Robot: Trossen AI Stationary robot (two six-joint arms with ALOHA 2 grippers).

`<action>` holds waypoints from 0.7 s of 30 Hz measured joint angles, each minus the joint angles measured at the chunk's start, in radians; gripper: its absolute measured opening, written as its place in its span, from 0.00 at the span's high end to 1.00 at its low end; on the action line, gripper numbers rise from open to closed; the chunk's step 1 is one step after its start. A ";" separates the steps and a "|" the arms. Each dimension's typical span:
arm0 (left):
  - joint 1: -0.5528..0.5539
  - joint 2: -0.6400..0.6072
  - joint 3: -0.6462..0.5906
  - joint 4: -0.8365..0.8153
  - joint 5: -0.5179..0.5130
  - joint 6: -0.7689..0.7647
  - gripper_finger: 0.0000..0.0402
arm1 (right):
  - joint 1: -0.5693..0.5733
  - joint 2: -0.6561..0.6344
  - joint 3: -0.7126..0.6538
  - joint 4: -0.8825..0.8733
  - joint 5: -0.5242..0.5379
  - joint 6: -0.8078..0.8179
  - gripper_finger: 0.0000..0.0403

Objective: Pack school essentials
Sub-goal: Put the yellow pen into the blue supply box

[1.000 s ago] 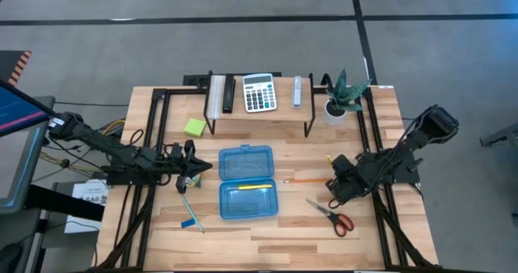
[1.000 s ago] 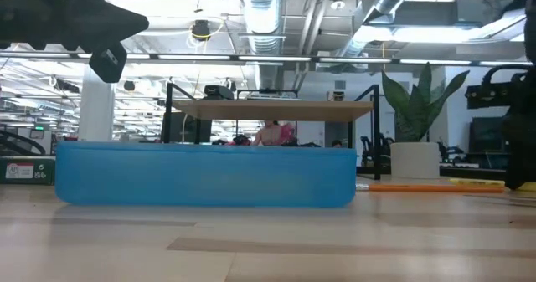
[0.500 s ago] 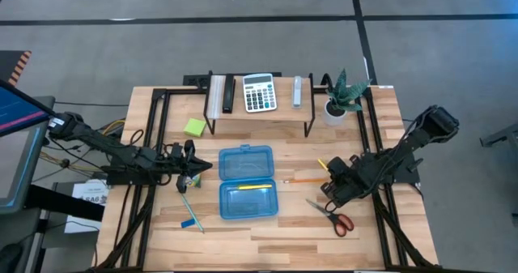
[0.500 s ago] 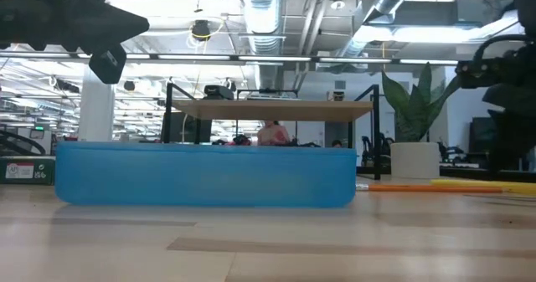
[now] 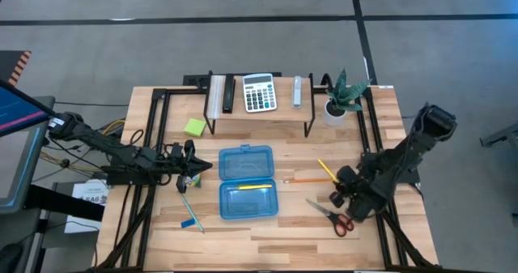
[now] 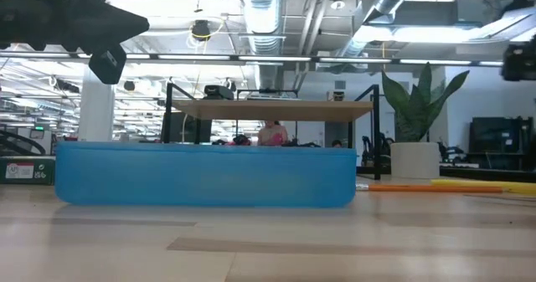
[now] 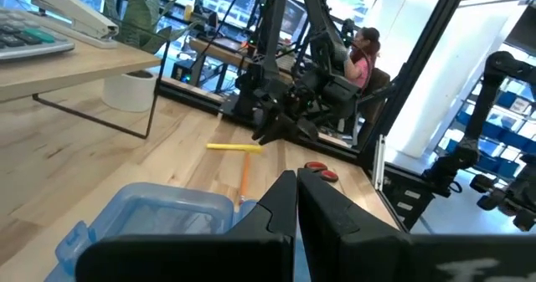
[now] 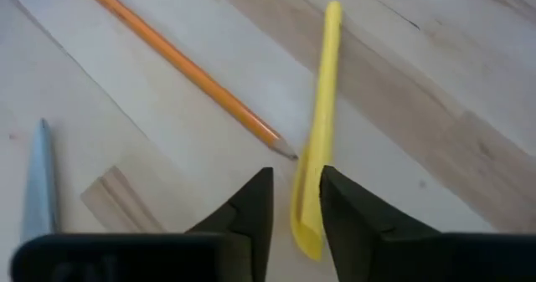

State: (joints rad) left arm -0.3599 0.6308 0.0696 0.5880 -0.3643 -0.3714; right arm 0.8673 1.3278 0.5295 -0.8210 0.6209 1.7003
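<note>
A: Where is the yellow pencil [image 8: 321,106] found?
B: On the table [image 5: 291,228], under the right gripper [image 8: 295,200], whose fingers are parted. The left gripper [image 7: 296,200] is closed.
A: The risk?
B: It could be rolled away if nudged.

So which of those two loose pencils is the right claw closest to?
The yellow pencil: its end lies between the right gripper's parted fingers. The orange pencil lies beside it.
</note>
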 joint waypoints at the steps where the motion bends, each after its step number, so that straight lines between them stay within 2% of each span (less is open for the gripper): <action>1: 0.000 0.000 0.000 0.000 -0.002 0.000 1.00 | 0.019 0.002 -0.012 0.003 0.004 0.031 0.68; 8: 0.000 0.000 0.000 0.000 -0.016 0.000 1.00 | 0.049 0.003 -0.121 0.160 0.010 0.083 0.53; 13: 0.000 0.000 0.000 0.001 -0.017 0.000 1.00 | 0.028 -0.001 -0.162 0.228 0.019 0.064 0.50; 17: 0.000 0.000 0.000 0.001 -0.017 0.000 1.00 | 0.018 0.000 -0.164 0.225 0.002 0.047 0.59; 21: 0.000 0.000 0.000 0.001 -0.017 0.000 1.00 | 0.017 -0.001 -0.165 0.215 -0.010 0.043 0.76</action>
State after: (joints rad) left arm -0.3595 0.6304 0.0696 0.5888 -0.3813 -0.3710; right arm 0.8841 1.3273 0.3646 -0.6060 0.6108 1.7438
